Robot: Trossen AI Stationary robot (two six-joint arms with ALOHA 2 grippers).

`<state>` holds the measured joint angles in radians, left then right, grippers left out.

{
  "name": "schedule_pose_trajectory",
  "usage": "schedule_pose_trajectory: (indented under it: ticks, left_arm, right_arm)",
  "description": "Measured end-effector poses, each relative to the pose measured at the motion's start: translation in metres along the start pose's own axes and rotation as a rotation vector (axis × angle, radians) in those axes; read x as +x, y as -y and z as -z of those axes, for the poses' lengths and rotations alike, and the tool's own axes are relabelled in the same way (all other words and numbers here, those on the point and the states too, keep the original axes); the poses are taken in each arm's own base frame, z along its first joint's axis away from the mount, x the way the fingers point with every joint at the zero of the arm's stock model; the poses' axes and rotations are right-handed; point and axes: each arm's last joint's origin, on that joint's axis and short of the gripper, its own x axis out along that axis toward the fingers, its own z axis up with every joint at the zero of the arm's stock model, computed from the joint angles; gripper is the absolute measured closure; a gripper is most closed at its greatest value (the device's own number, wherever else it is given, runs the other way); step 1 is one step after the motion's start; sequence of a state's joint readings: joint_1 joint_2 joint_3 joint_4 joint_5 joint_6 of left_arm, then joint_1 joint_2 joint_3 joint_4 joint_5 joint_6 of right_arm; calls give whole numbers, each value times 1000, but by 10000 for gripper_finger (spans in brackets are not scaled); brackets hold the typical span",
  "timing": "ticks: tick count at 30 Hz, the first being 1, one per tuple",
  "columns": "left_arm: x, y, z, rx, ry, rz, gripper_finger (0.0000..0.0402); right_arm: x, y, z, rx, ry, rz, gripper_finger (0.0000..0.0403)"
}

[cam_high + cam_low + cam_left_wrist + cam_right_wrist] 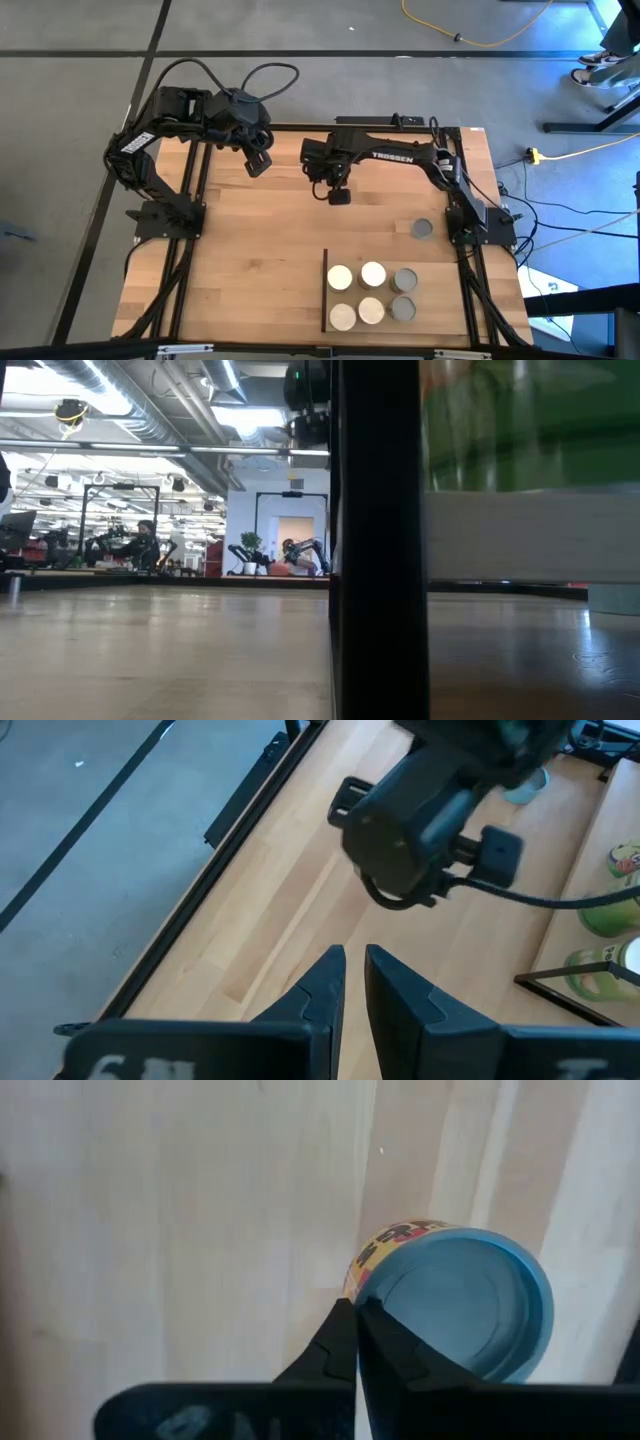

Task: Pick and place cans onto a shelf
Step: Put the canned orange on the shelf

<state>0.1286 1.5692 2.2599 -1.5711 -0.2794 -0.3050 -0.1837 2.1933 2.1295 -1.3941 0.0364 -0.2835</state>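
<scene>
My right gripper [339, 195] [355, 1318] points down over the middle of the table, shut on a can [465, 1305] with a pale top and a patterned side. The gripper hides that can in the high view. Several cans [373, 273] stand upright on the shelf [437, 296], a wood panel at the near right with a black strip [327, 290] along its left edge. One more can [422, 229] stands alone on the table, right of my right gripper. My left gripper [258, 162] [355, 965] waits at the far left, open by a narrow gap, with nothing in it. My right gripper pinches the can's top rim [368, 1292] at one edge between its two fingertips. One finger [400, 1355] lies over the lid and the other [318, 1362] is outside the wall. The fingers come from above, pointing down. The can stays upright, top up, beside and below the fingertips.
Black frame rails [190, 250] [466, 280] run along the table's left and right sides. Bare wood lies between the left rail and the shelf. In the low view a black upright [380, 540] and a blurred green and white can [530, 460] fill the right half.
</scene>
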Motion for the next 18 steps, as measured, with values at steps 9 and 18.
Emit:
schedule_pose_trajectory:
  ticks: [9,18]
  left_arm:
    - [-2,8,2,56,1,25,365]
    - [-5,17,6,88,2,55,365]
  right_arm:
    - [-42,-18,5,91,-38,106,401]
    - [-79,-37,18,161,63,47,401]
